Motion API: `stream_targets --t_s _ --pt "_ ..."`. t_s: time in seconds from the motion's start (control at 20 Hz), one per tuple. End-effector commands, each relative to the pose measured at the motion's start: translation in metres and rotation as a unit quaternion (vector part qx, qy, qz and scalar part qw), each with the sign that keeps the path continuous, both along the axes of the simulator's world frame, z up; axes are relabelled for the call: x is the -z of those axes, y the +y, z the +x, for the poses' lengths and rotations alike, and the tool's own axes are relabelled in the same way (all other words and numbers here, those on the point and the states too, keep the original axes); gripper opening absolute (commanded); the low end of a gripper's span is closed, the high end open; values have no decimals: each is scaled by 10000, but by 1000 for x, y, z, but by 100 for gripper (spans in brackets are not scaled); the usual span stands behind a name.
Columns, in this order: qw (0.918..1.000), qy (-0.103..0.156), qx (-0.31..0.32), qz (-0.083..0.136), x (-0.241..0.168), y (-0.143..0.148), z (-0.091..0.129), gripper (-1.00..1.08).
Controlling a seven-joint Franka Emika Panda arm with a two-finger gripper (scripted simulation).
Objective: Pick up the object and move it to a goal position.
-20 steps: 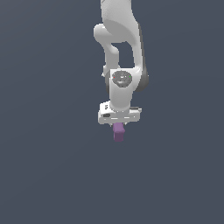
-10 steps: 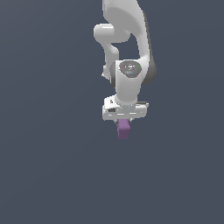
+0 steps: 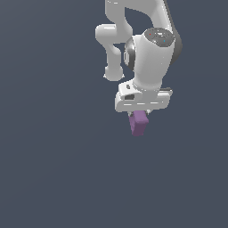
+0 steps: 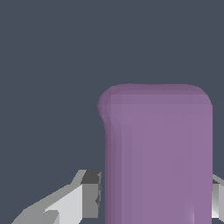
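The object [image 3: 139,123] is a small matte purple block with rounded edges. It hangs under my white gripper [image 3: 140,115] in the exterior view, with its lower part sticking out below the hand. In the wrist view the object [image 4: 157,153] fills much of the picture, and one grey fingertip [image 4: 89,192] presses its side while the other finger [image 4: 217,197] shows at the picture's edge. The gripper is shut on the object and holds it in the air. The arm [image 3: 147,49] rises above it.
A plain dark grey-blue ground [image 3: 53,169] lies all around. No other objects, containers or edges show in either view.
The arm has moved toward the exterior view's right and closer to the camera, carrying the purple object with it. The grip has stayed the same.
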State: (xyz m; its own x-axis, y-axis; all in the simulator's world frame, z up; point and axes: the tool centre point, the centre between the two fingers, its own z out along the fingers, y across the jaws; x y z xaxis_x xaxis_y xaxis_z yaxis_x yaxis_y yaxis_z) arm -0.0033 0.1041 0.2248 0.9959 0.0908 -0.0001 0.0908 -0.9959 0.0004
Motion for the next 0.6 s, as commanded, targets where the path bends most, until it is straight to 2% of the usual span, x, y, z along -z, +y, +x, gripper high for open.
stream_targets --t_s 0.0,0.3,0.55 --pt "10000 -1 1 0 -26 14 3 -100" --pt "10000 -1 1 0 -81 45 13 -100" --pt "10000 -1 1 0 -112 62 19 -100"
